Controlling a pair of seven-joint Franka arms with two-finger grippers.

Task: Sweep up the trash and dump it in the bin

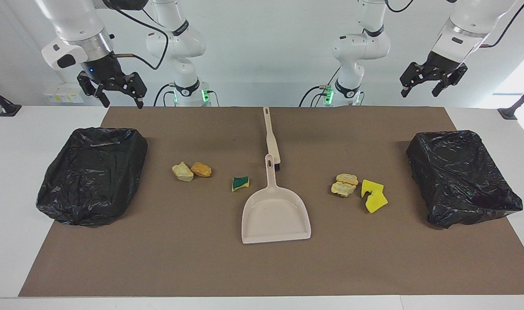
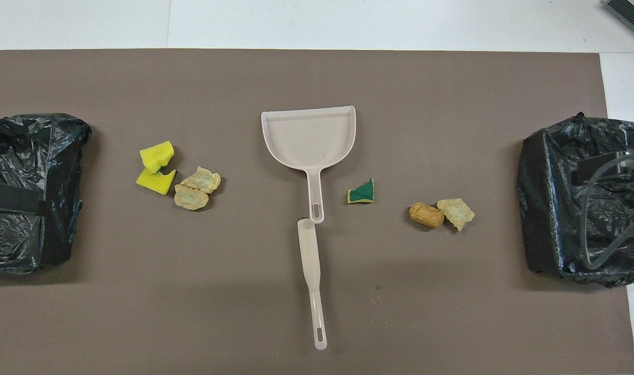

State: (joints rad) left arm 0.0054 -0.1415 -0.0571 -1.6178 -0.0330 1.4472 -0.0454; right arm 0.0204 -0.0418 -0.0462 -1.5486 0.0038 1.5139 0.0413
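Observation:
The trash lies on the brown mat (image 1: 262, 267) in two groups. Toward the left arm's end are two yellow sponge pieces (image 1: 374, 196) (image 2: 157, 166) and two tan lumps (image 1: 344, 185) (image 2: 197, 187). Toward the right arm's end are a green-and-yellow sponge scrap (image 1: 240, 183) (image 2: 362, 191), an orange lump (image 1: 201, 169) (image 2: 426, 214) and a pale lump (image 1: 182, 171) (image 2: 456, 212). A black-lined bin stands at each end (image 1: 92, 172) (image 1: 462, 176). My right gripper (image 1: 122, 103) and left gripper (image 1: 420, 92) hang open and empty, high over the bins at their own ends.
A beige dustpan (image 1: 275, 215) (image 2: 309, 138) lies in the middle of the mat, handle toward the robots. A beige brush (image 1: 271, 137) (image 2: 312, 271) lies in line with it, nearer to the robots, its head touching the dustpan's handle. White table (image 1: 12, 215) borders the mat.

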